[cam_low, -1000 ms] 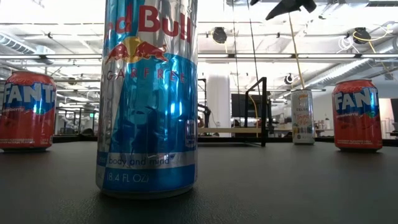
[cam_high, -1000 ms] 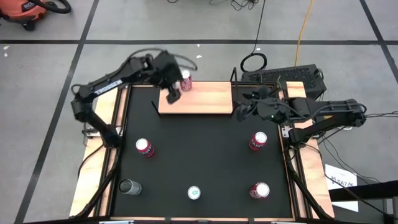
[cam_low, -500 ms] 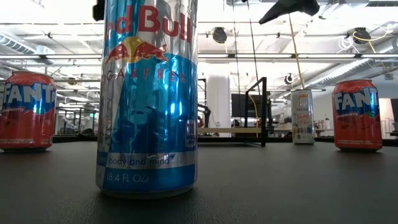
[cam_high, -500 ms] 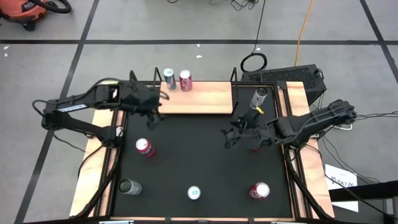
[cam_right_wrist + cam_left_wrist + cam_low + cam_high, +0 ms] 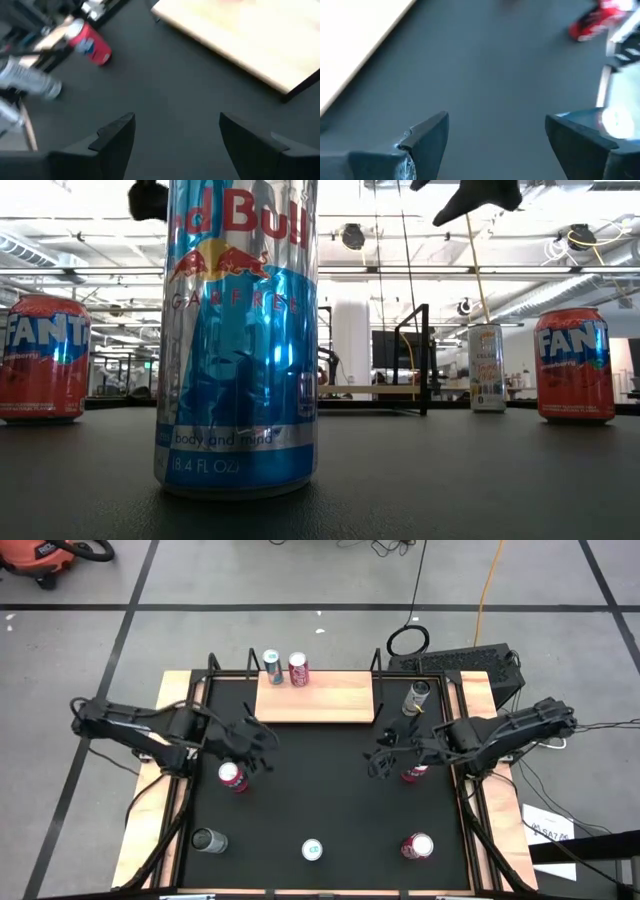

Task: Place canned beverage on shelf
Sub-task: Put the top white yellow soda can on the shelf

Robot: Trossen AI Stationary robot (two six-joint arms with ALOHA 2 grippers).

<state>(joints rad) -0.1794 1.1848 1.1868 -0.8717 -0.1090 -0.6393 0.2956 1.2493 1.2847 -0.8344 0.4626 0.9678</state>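
The light-wood shelf (image 5: pixel 330 698) stands at the table's far edge. A teal-topped can (image 5: pixel 272 667) and a red can (image 5: pixel 298 669) stand upright on its left end. My left gripper (image 5: pixel 260 744) hovers open over the black mat, just beyond a red Fanta can (image 5: pixel 232 777), with nothing between its fingers (image 5: pixel 495 125). My right gripper (image 5: pixel 379 762) is open too, empty (image 5: pixel 175 125), just left of another red can (image 5: pixel 413 772). In the low view both grippers show only at the top, left (image 5: pixel 148 198) and right (image 5: pixel 470 195).
A Red Bull can (image 5: pixel 237 330) stands near the front edge, its top (image 5: pixel 313 850) seen from above. A dark can (image 5: pixel 209 840) and a red can (image 5: pixel 417 845) also stand near the front. A slim silver can (image 5: pixel 417 697) stands right of the shelf.
My left gripper has drawn back from the shelf's left end toward the table's near left and sunk a little; the teal-topped can that it covered now stands free on the shelf. My right gripper has moved from the shelf's right end toward the near edge, beside the red can.
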